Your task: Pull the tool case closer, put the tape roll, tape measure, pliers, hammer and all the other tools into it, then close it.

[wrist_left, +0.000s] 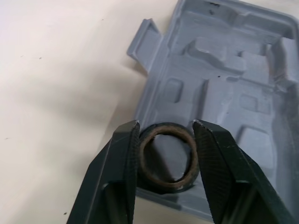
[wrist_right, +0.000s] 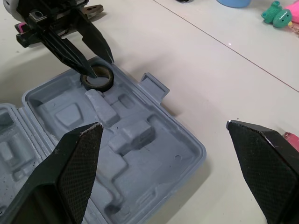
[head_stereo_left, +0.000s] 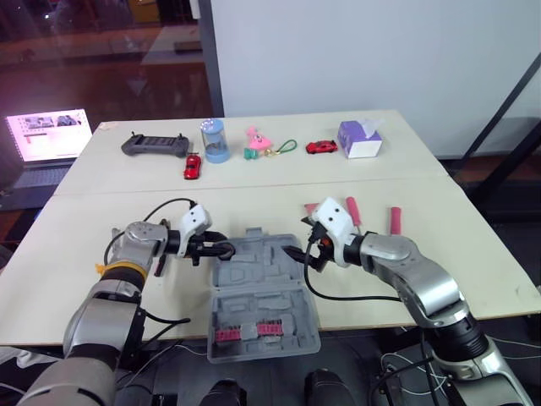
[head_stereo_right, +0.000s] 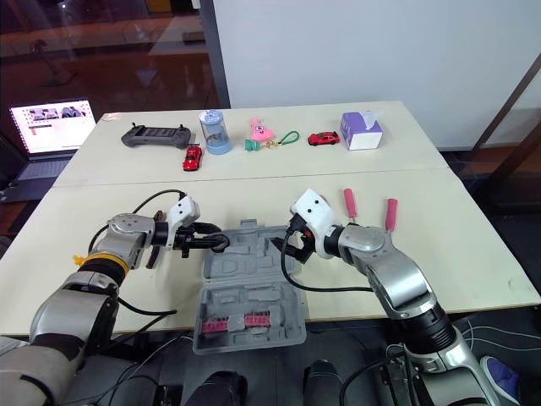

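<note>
Left tool [wrist_left: 166, 125]: both fingers pinch the tape roll [wrist_left: 164, 185] from its sides. The roll is at the far left corner of the open tool case [head_stereo_left: 258, 292], just over the rim. I cannot tell whether it touches the moulded tray.

Right tool [wrist_right: 163, 125]: fingers spread wide and holding nothing, at the case's far right edge and facing the left tool across the tray.

The case lies flat and opened out. Its near half reaches past the front edge of the worktop [head_stereo_left: 473, 254].

Two red-handled tools [head_stereo_left: 353, 211] lie just beyond the right arm, apart from the case. There is bare worktop to either side of the case.

A controller [head_stereo_left: 155, 145], a blue cup [head_stereo_left: 215, 140] and a tissue box [head_stereo_left: 360, 138] line the far side, well apart from both tools.
</note>
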Controlling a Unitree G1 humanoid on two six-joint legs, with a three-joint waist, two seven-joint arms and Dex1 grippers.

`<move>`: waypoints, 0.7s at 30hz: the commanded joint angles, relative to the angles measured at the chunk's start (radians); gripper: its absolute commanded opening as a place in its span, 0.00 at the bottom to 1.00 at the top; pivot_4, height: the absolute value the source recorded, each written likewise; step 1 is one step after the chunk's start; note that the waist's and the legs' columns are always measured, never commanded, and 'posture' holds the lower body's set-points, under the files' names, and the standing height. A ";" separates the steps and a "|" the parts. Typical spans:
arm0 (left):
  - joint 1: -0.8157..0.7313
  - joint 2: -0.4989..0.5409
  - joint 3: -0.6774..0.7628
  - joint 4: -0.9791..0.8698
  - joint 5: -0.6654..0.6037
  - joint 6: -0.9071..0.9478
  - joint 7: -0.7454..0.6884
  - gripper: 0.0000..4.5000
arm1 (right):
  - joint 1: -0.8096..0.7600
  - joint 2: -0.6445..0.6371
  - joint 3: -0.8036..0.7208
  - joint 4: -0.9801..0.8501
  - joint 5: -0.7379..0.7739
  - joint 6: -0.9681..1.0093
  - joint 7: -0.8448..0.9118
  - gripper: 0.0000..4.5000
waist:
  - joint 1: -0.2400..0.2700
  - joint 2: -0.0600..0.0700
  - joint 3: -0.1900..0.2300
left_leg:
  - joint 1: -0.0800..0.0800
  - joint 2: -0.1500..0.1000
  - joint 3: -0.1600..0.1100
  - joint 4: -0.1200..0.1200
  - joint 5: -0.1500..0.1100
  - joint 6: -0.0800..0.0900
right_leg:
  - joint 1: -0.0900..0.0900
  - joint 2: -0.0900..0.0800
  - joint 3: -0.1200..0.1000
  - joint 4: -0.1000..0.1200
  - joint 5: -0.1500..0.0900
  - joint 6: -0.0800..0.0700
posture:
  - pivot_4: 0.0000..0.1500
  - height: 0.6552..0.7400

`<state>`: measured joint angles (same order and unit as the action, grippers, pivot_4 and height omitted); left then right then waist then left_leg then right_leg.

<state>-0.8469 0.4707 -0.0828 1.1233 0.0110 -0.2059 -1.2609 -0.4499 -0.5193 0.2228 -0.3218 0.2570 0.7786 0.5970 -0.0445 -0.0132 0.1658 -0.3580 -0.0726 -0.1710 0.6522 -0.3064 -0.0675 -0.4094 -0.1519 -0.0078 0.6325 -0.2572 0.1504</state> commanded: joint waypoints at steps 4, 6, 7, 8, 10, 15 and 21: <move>0.003 0.015 0.011 -0.031 -0.009 -0.004 -0.006 0.46 | -0.002 0.004 -0.016 -0.042 0.003 -0.013 0.004 1.00 | 0.000 0.000 0.000 | 0.000 0.000 0.000 0.000 0.000 0.000 | 0.000 0.000 0.000 0.000 0.000 0.000 | 1.00 1.00; 0.016 0.015 0.001 -0.034 0.001 -0.017 -0.006 0.46 | -0.003 0.004 -0.017 -0.041 0.003 -0.013 0.004 1.00 | 0.000 0.000 0.000 | 0.000 0.000 0.000 0.000 0.000 0.000 | 0.000 0.000 0.000 0.000 0.000 0.000 | 1.00 1.00; 0.021 0.015 -0.003 -0.035 0.006 -0.023 -0.004 0.46 | -0.003 0.004 -0.016 -0.040 0.003 -0.013 0.004 1.00 | 0.000 0.000 0.000 | 0.000 0.000 0.000 0.000 0.000 0.000 | 0.000 0.000 0.000 0.000 0.000 0.000 | 1.00 1.00; 0.028 0.014 -0.009 -0.034 0.014 -0.037 0.005 0.46 | -0.004 0.004 -0.017 -0.040 0.002 -0.014 0.004 1.00 | 0.000 0.000 0.000 | 0.000 0.000 0.000 0.000 0.000 0.000 | 0.000 0.000 0.000 0.000 0.000 0.000 | 1.00 1.00; 0.041 0.012 -0.022 -0.027 0.038 -0.072 0.042 0.46 | -0.003 0.004 -0.019 -0.041 0.003 -0.014 0.004 1.00 | 0.000 0.000 0.000 | 0.000 0.000 0.000 0.000 0.000 0.000 | 0.000 0.000 0.000 0.000 0.000 0.000 | 1.00 1.00; 0.060 0.011 -0.072 0.006 0.115 -0.161 0.150 0.46 | 0.001 0.001 -0.026 -0.051 0.009 -0.010 0.004 1.00 | 0.001 0.000 0.000 | 0.000 0.000 0.000 0.000 0.000 0.000 | 0.000 0.000 0.000 0.000 0.000 0.000 | 1.00 1.00; 0.078 0.002 -0.090 0.021 0.122 -0.170 0.154 0.46 | 0.005 -0.002 -0.029 -0.060 0.011 -0.004 0.004 1.00 | 0.003 0.000 0.000 | 0.002 0.000 0.000 0.000 0.000 0.000 | 0.001 0.000 0.000 0.000 0.000 0.000 | 1.00 1.00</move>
<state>-0.7979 0.4674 -0.1478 1.1158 0.0907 -0.3853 -1.1307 -0.4448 -0.5203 0.2228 -0.3363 0.2589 0.7797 0.5978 -0.0419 -0.0128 0.1654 -0.3561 -0.0725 -0.1710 0.6524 -0.3063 -0.0676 -0.4079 -0.1520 -0.0078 0.6329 -0.2572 0.1503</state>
